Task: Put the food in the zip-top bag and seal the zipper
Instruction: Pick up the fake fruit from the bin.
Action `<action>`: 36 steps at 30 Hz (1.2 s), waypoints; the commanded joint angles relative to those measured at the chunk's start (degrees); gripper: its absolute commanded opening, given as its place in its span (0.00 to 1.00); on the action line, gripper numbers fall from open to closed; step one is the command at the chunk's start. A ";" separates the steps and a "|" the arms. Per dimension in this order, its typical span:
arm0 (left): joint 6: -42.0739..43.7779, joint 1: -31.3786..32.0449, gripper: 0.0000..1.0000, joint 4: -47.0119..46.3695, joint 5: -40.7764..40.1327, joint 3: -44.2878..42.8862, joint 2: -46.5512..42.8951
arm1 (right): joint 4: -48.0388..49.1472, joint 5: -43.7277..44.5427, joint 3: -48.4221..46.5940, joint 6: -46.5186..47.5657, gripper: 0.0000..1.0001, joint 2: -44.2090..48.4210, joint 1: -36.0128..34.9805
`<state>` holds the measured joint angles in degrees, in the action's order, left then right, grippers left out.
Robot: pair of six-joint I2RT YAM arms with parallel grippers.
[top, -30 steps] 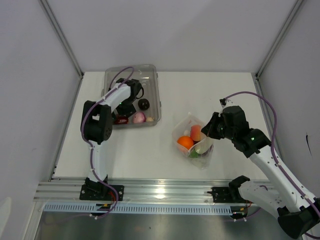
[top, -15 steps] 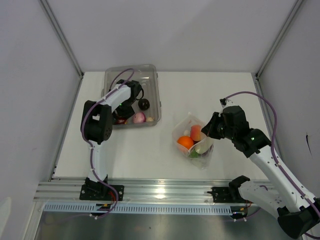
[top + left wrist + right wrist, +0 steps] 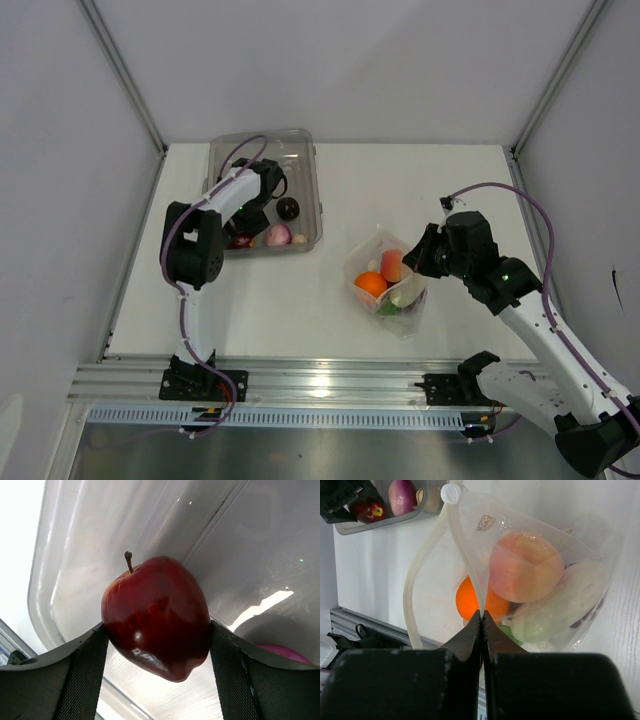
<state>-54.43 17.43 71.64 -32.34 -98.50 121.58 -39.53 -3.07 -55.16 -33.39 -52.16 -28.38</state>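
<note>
Left wrist view shows the left gripper (image 3: 157, 632) has just squeezed in on a red apple (image 3: 155, 612) in the clear bin (image 3: 312, 180), touching both sides. It looks ready to lift out. On the right, the right gripper (image 3: 481, 617) pinches tight on the edge of the zip-top bag (image 3: 485, 522); an orange (image 3: 469, 602) and a peach (image 3: 525, 565) sit inside.
</note>
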 commanded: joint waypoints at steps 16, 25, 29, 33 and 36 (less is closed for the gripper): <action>13.38 12.52 0.01 -12.20 2.44 1.72 -27.50 | 0.77 0.70 -1.18 0.43 0.00 0.74 0.17; 22.79 18.16 0.01 -41.74 38.55 19.74 -44.67 | -0.20 1.31 -1.80 0.08 0.00 0.39 0.17; 23.85 20.53 0.01 -51.04 53.49 25.35 -46.95 | -0.20 1.14 -1.97 -0.36 0.00 0.31 0.17; 22.62 23.34 0.00 -61.43 61.68 30.72 -48.89 | -0.37 1.40 -2.06 -0.63 0.00 0.31 0.17; 23.32 24.22 0.01 -63.37 66.69 30.65 -47.49 | -0.46 1.40 -2.15 -0.80 0.00 0.39 0.17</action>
<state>-32.82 40.77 17.93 23.53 -67.55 74.94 -39.59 -2.79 -55.18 -33.89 -52.16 -28.38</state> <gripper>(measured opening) 0.764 0.006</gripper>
